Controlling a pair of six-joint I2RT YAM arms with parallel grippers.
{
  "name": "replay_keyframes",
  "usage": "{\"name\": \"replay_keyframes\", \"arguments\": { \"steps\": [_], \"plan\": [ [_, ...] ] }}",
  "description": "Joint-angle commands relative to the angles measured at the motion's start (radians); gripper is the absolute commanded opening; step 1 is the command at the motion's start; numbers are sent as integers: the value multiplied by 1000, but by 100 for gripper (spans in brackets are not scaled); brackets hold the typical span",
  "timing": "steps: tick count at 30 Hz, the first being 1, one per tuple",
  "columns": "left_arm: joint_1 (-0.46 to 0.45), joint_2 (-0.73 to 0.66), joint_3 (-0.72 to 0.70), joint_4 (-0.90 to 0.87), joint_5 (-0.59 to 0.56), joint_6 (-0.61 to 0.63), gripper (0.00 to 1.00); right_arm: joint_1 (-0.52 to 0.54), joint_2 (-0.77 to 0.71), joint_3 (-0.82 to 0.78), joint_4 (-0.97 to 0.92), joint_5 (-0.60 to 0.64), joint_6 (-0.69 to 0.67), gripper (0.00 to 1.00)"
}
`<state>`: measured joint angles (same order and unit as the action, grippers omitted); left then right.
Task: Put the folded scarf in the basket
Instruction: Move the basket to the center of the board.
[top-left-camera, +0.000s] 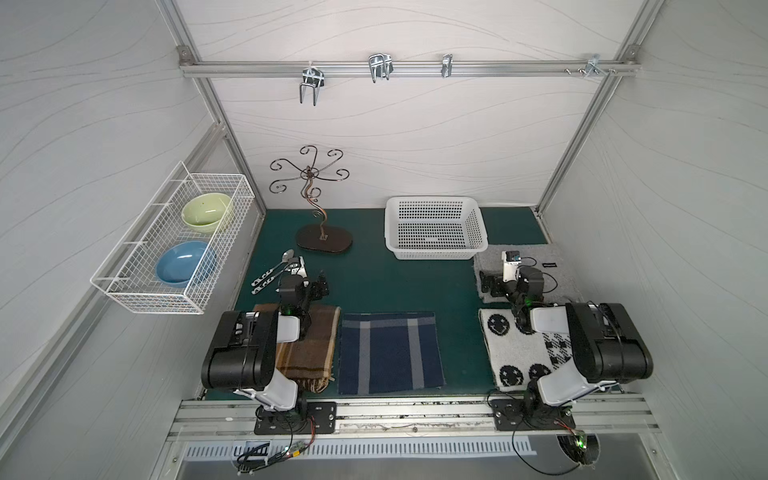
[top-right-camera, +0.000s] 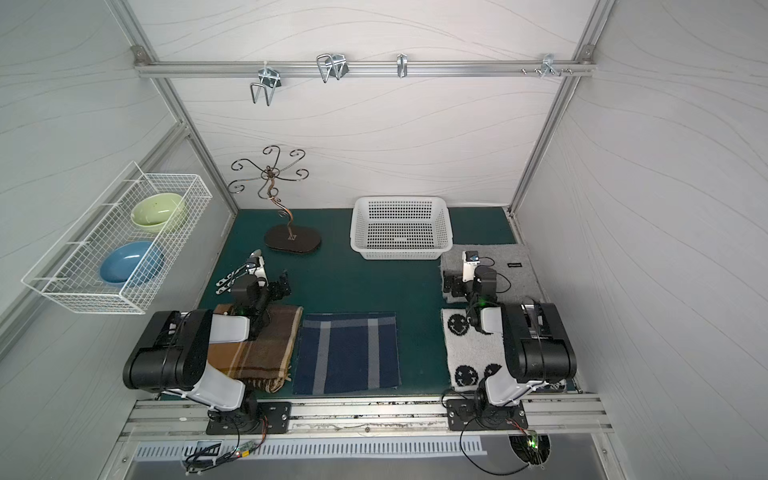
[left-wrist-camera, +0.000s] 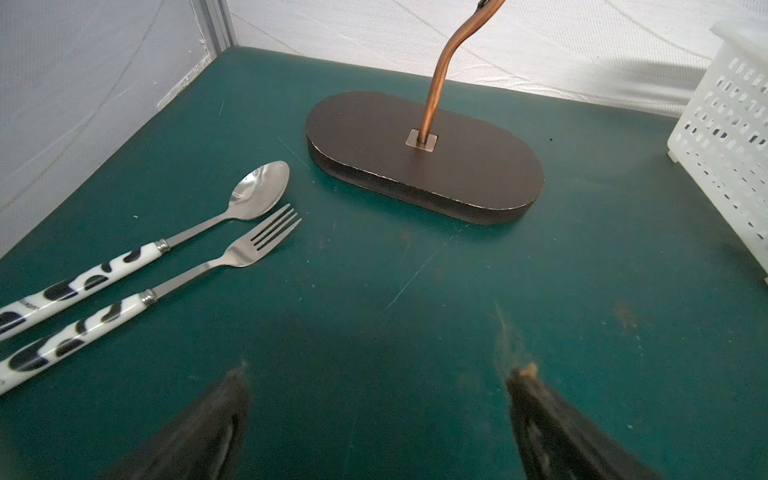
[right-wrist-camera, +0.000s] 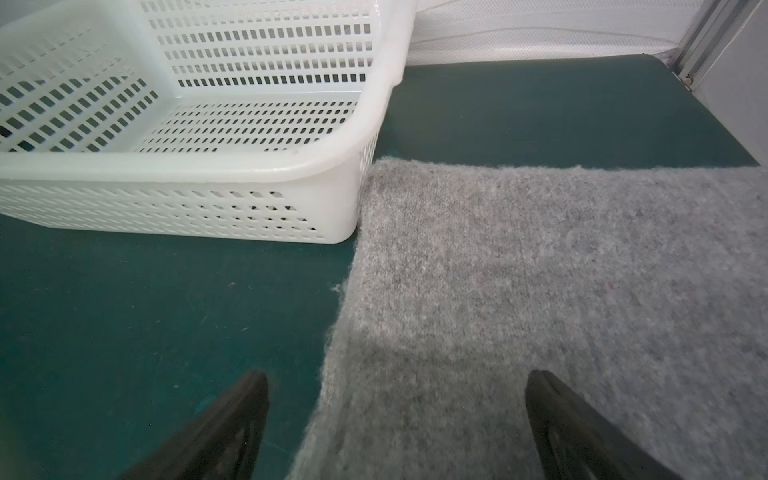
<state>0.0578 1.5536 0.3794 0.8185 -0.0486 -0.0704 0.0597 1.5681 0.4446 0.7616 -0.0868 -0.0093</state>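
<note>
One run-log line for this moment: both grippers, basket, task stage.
left gripper: open, empty, above bare mat | right gripper: open, empty, above grey scarf edge | basket: no scarf inside | stage: nothing picked yet

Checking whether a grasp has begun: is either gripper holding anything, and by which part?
Nothing is held. The left gripper is open over the green mat, the right gripper open over the grey scarf's edge.

Looks like a robotics lab test cell, not a home — white panel walls (top-left-camera: 415, 137) on aluminium framing (top-left-camera: 407, 68), left arm (top-left-camera: 245, 349) and right arm (top-left-camera: 602, 345) bolted to a front rail (top-left-camera: 395, 411), a wire rack (top-left-camera: 226, 245) hung beside the green table (top-left-camera: 395, 282).
</note>
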Motion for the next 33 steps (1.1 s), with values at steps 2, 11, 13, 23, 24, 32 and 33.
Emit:
{"name": "replay_keyframes", "arguments": {
  "steps": [2, 11, 13, 23, 24, 32, 33],
  "plan": [
    [-5, -7, 30, 30, -8, 11, 100, 7, 3, 15, 0, 1, -11, 99],
    [-3, -6, 30, 30, -7, 11, 99, 5, 2, 14, 1, -2, -10, 99],
    [-4, -6, 30, 30, -7, 10, 99, 4, 3, 15, -3, -3, -11, 99],
    [-4, -4, 35, 24, -8, 12, 100, -5, 8, 20, -5, -31, -11, 99],
    [-4, -4, 36, 23, -8, 12, 100, -5, 9, 19, -4, -33, -10, 99],
    [-4, -4, 35, 24, -9, 13, 99, -6, 7, 17, 0, -34, -10, 99],
    [-5, -4, 35, 24, -9, 12, 99, -7, 7, 16, 1, -35, -10, 99]
  ]
}}
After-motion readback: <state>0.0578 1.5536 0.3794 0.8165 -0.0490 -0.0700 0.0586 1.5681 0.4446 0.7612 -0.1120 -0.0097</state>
